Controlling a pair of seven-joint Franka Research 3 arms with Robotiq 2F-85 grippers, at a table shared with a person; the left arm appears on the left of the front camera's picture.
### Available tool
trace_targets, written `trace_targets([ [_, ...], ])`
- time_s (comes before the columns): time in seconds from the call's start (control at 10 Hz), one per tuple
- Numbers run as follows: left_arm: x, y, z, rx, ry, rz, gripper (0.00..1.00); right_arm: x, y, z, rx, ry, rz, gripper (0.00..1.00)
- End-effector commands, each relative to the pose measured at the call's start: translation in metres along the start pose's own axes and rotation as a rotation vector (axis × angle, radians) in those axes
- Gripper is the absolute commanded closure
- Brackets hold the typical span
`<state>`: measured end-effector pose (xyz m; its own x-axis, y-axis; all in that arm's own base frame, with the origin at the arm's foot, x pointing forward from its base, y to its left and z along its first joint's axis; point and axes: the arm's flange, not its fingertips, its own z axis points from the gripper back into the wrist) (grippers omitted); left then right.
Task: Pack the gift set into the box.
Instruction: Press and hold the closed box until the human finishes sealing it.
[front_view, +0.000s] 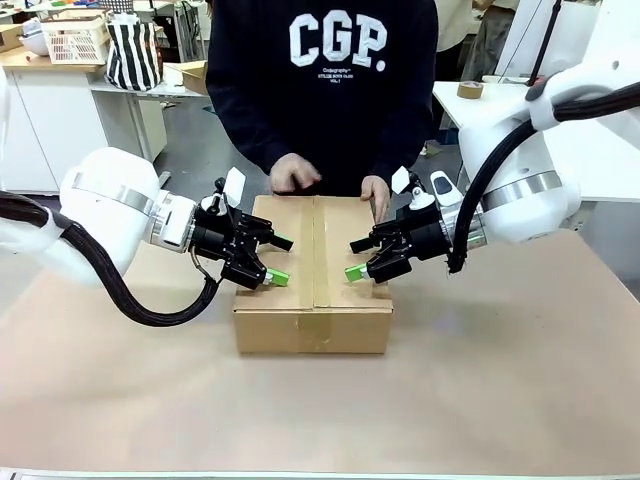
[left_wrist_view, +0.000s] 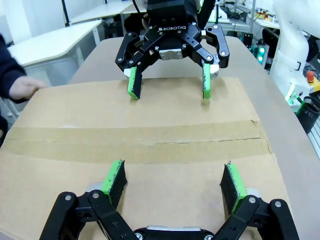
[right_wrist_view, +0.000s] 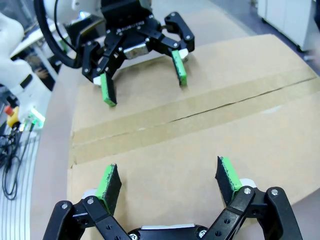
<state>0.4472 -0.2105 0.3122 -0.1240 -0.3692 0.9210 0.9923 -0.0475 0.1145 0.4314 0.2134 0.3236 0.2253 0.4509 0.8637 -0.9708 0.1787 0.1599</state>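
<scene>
One box (front_view: 312, 322), flaps shut. Left gripper (front_view: 281, 260), right gripper (front_view: 355, 259): both spread, empty, over top. Two hands (front_view: 295, 173) (front_view: 376, 192) at far edge.

One box (front_view: 312, 330). Two grippers: left gripper (front_view: 280, 260), right gripper (front_view: 355, 259). Two person's hands: one hand (front_view: 294, 174), other hand (front_view: 376, 195). One tape strip (front_view: 313, 250).

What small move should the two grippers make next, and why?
Probably press both open grippers down lightly: the left gripper and right gripper sit either side of the closed centre seam of the box, and the person's hands rest at its far edge, perhaps ready to seal it.
</scene>
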Motion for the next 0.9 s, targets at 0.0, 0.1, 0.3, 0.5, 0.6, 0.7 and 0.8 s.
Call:
trace_targets([
  [0.0,-0.0025,-0.0007,-0.0005,-0.002,0.001,0.005,0.0,-0.0035,0.0006,-0.001,0.0,0.005,-0.006,0.0],
  [0.1,-0.0025,-0.0007,-0.0005,-0.002,0.001,0.005,0.0,-0.0035,0.0006,-0.001,0.0,0.005,-0.006,0.0],
  [0.3,-0.0025,-0.0007,-0.0005,-0.002,0.001,0.005,0.0,-0.0035,0.0006,-0.001,0.0,0.005,-0.006,0.0],
  [0.5,-0.0025,-0.0007,-0.0005,-0.002,0.001,0.005,0.0,-0.0035,0.0006,-0.001,0.0,0.005,-0.006,0.0],
  [0.6,-0.0025,-0.0007,-0.0005,-0.002,0.001,0.005,0.0,-0.0035,0.0006,-0.001,0.0,0.005,-0.006,0.0],
  [0.7,-0.0025,-0.0007,-0.0005,-0.002,0.001,0.005,0.0,-0.0035,0.0006,-0.001,0.0,0.005,-0.006,0.0],
  [0.8,-0.0025,-0.0007,-0.0005,-0.002,0.001,0.005,0.0,-0.0035,0.0006,-0.001,0.0,0.005,-0.006,0.0],
])
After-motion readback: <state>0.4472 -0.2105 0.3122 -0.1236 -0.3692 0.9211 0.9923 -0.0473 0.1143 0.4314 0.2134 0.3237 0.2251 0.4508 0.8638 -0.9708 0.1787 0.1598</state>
